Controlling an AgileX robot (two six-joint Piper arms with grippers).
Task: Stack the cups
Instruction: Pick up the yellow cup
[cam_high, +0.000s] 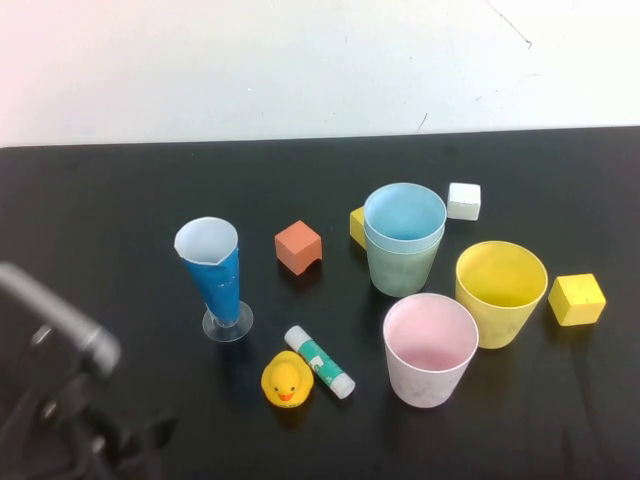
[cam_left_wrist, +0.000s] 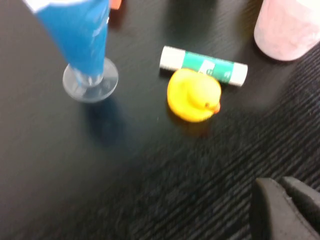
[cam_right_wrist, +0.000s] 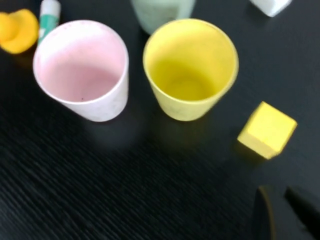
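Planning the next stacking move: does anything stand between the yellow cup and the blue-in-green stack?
Nothing visible does. The yellow cup stands just right of the stack, bare table between. The left claw is at near left; the right claw shows only in its wrist view.

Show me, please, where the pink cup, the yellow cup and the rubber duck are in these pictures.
pink cup (cam_high: 430, 335): high view, inside of its open mouth.
yellow cup (cam_high: 500, 278): high view, inner wall below the rim.
rubber duck (cam_left_wrist: 192, 95): left wrist view, middle of its yellow body.
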